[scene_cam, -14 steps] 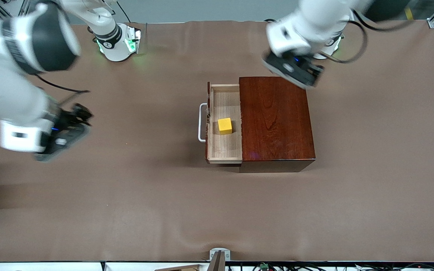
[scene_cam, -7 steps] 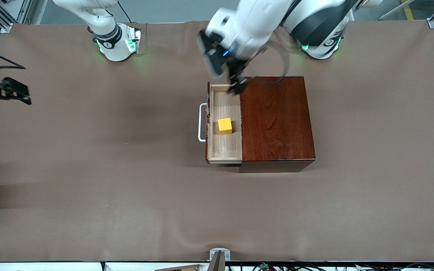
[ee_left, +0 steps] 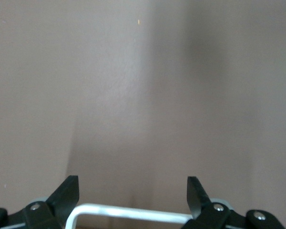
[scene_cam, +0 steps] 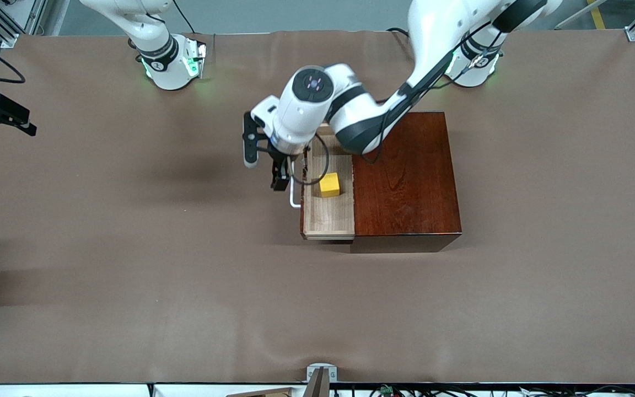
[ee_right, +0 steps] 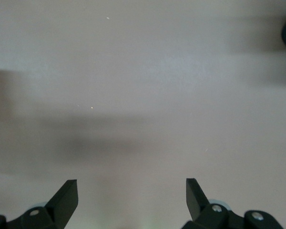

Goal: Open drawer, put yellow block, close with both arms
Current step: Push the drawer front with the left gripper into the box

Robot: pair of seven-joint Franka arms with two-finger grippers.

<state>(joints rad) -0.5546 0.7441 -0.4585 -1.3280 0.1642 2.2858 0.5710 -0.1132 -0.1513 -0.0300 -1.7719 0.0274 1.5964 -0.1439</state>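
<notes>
Already the yellow block (scene_cam: 329, 184) sits in the open drawer (scene_cam: 328, 215). Left tool (scene_cam: 279, 179), spread wide, hangs at the white handle (ee_left: 133, 211); right tool (ee_right: 132, 193), also wide, waits over bare surface (scene_cam: 130, 275). An off-centre push could skew and jam the drawer.

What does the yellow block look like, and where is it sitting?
The yellow block is a small, bright yellow cube with plain faces. It rests flat on the pale-wood floor of the pulled-out drawer, close to the dark wooden box. No claw touches it. The left claw, open, is at the drawer's white handle instead.
</notes>
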